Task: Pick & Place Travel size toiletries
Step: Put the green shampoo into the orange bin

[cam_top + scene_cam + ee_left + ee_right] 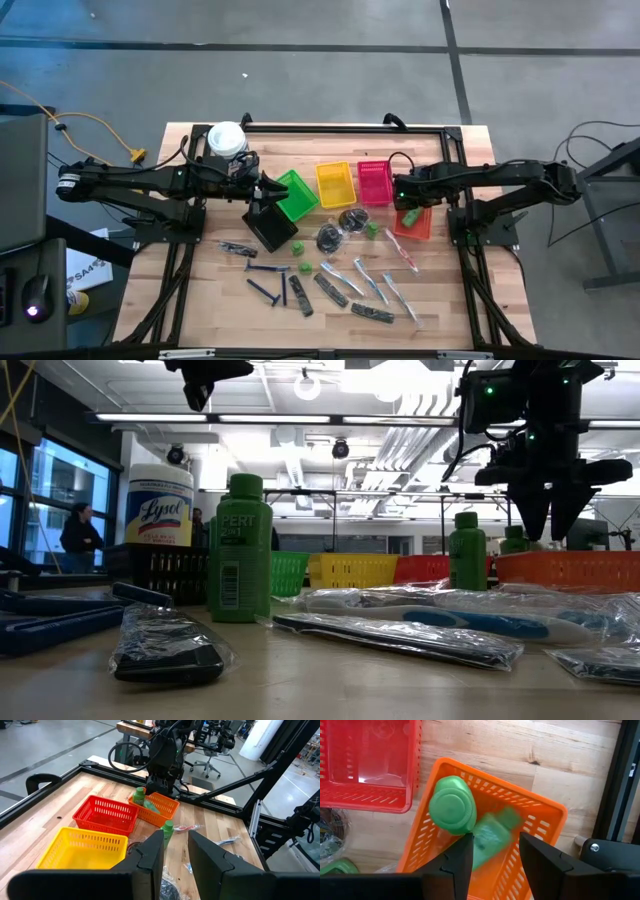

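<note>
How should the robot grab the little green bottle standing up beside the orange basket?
Probably from straight above, pinching the round sides just under the cap. The green bottle stands upright, and the orange basket sits close beside it, so a sideways approach looks cramped. The right gripper, open over that basket, is nearest.

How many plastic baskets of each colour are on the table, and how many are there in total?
Green basket: 1
Yellow basket: 1
Red basket: 1
Orange basket: 1
Black basket: 1
Total: 5
</note>
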{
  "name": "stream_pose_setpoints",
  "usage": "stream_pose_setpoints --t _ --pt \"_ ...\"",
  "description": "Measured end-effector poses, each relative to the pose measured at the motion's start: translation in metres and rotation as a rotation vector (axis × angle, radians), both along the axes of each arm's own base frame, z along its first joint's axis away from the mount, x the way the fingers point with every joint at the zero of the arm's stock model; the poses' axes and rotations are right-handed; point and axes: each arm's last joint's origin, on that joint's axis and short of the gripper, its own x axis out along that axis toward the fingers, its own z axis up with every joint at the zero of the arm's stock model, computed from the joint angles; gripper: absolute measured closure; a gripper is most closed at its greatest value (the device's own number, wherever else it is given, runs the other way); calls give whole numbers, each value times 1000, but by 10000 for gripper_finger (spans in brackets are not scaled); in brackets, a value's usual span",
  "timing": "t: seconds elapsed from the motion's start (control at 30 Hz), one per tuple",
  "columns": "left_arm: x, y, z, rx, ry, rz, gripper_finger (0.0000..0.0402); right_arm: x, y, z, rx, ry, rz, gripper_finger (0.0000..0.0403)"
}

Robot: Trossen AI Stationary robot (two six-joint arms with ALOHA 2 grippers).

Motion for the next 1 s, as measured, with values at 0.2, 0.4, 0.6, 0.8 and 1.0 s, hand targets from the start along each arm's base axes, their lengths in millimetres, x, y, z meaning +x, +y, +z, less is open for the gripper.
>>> stream_pose_setpoints --t 0.2,0.4,0.6,0.8,1.0 --pt "0 0 0 0 0 0 316 2 3 4 66 -68 49 253" --pt "0 0 0 0 0 0 316 10 15 27 73 -278 152 254" --pt "0 0 0 0 0 0 316 20 29 62 34 -442 220 272" --pt "0 0 0 0 0 0 316 35 49 69 80 -552 346 298" --pt "0 0 0 0 0 0 316 47 66 64 93 -570 471 318"
